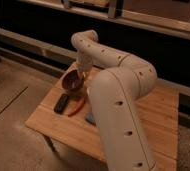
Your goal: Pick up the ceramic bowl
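The ceramic bowl (71,81), dark maroon and glossy, is at the far left part of the wooden table (160,112). It is tilted, with its opening facing left, and sits slightly above the tabletop. My gripper (81,75) hangs from the white arm (113,62) and is shut on the bowl's right rim. The arm's large near segment hides the middle of the table.
A black oblong object (61,102) and a red-orange tool (77,106) lie just in front of the bowl. A bluish thing (90,119) peeks out beside the arm. A dark wall with rails runs behind the table, and bare floor lies to the left.
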### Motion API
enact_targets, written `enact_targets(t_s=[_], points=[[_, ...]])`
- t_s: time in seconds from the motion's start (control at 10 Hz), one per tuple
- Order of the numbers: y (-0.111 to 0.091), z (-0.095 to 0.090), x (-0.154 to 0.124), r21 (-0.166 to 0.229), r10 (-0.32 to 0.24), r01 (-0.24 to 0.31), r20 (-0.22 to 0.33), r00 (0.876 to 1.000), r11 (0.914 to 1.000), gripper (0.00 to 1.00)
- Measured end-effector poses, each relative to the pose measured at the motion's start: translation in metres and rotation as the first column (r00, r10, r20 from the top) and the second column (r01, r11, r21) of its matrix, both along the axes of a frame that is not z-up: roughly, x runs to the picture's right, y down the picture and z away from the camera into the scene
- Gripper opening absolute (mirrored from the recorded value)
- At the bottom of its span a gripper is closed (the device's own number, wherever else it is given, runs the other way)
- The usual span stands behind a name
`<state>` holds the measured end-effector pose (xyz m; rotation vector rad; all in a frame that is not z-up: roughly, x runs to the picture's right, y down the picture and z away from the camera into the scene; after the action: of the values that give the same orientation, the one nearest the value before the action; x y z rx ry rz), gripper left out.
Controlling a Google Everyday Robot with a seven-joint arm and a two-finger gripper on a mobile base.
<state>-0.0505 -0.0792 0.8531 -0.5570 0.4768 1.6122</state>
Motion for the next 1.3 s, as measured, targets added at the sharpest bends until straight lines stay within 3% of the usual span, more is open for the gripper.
enact_targets(t_s=[0.3, 0.8, 1.3], points=[[-0.015, -0.027, -0.002, 0.053, -0.002, 0.003, -0.01, 1.0, 0.9986, 0.0], [-0.02, -0.074, -0.009, 0.103, -0.016, 0.021, -0.051, 0.999, 0.9944, 0.0], [-0.02, -0.076, -0.009, 0.104, -0.016, 0.022, -0.057, 0.998, 0.9943, 0.0]])
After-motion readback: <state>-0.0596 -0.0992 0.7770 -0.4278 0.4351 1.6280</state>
